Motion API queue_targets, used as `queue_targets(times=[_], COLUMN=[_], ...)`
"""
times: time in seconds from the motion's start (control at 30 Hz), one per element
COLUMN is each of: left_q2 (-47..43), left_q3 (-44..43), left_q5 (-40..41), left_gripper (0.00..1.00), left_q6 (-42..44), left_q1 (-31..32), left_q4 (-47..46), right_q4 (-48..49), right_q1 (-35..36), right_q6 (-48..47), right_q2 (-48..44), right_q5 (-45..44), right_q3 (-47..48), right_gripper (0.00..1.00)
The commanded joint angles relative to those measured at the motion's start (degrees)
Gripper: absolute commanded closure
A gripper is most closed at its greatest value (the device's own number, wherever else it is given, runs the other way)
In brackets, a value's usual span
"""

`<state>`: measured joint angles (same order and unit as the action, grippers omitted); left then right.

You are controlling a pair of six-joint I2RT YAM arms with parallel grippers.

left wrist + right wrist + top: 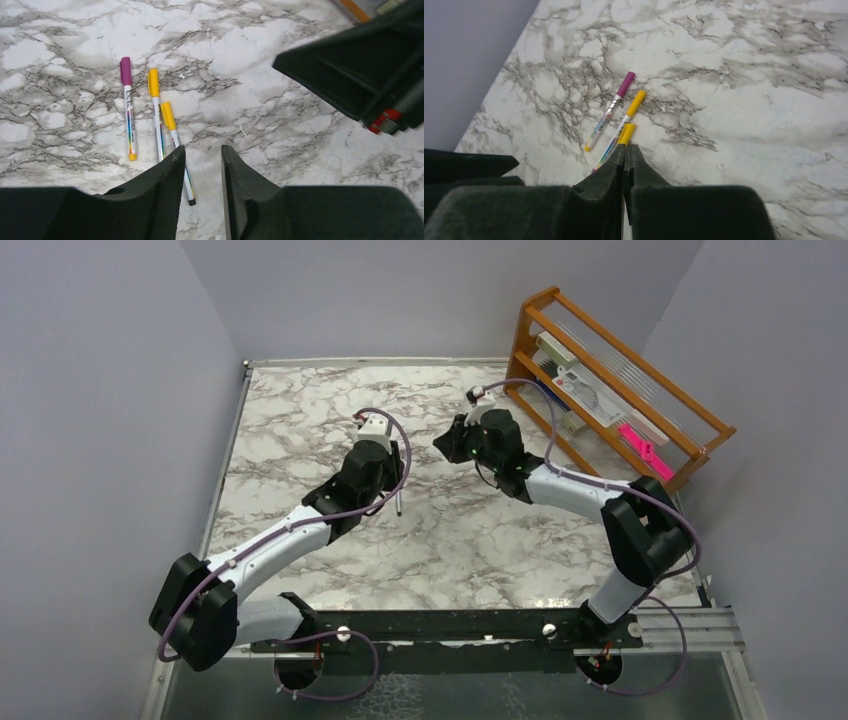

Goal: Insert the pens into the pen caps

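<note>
Three thin pens lie side by side on the marble table (280, 150). In the left wrist view the left pen (129, 125) wears a magenta cap (125, 70), the middle pen (158, 130) a yellow cap (153, 82), and the right pen (181, 160) a yellow cap (168, 116). No loose cap shows. My left gripper (200, 155) is open and empty well above them, its left finger covering part of the right pen. My right gripper (625, 147) is shut and empty, raised off to the side of the pens (611, 110). It also shows in the left wrist view (350, 70).
A wooden rack (610, 380) stands at the back right and holds packets and a flat bright-pink object (640, 445). Grey walls close in the table on the left, back and right. In the top view, one pen (398, 500) shows beside the left arm.
</note>
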<state>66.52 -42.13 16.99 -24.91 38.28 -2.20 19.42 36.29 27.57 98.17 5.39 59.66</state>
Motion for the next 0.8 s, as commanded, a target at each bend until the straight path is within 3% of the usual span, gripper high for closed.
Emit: queue_targets(times=[0.0,0.1,0.2,0.37,0.53,0.77], left_q2=[5.9,11.8,17.2,24.0,28.9,32.9], left_q3=[-3.7,-7.2,-10.2,-15.3,-17.0,-15.6], left_q5=[-0.8,-3.2,-3.5,-1.3,-7.6,-10.5], left_gripper=[0.71,0.80,0.83,0.84,0.85,0.85], left_q6=[-2.6,-1.9,-1.2,0.6,-0.6,-2.7], left_q1=[-0.6,-0.6,-0.6,-0.5,-1.2,-2.2], left_q4=[3.4,4.2,4.4,7.1,5.8,4.3], right_q4=[-3.1,-3.4,-2.8,-4.7,-5.8,-5.7], right_q1=[0.1,0.1,0.1,0.1,0.1,0.1], right_q6=[-2.7,-1.9,-0.6,0.4,-0.3,-0.6], right_q2=[-4.5,-8.7,-12.5,-16.5,-18.0,-17.1], right_q5=[-4.2,-5.6,-6.4,-7.2,-8.7,-8.2], right_q3=[-7.0,-11.5,-15.4,-18.2,-19.4,-19.6], right_gripper=[0.99,0.99,0.99,0.99,0.99,0.99])
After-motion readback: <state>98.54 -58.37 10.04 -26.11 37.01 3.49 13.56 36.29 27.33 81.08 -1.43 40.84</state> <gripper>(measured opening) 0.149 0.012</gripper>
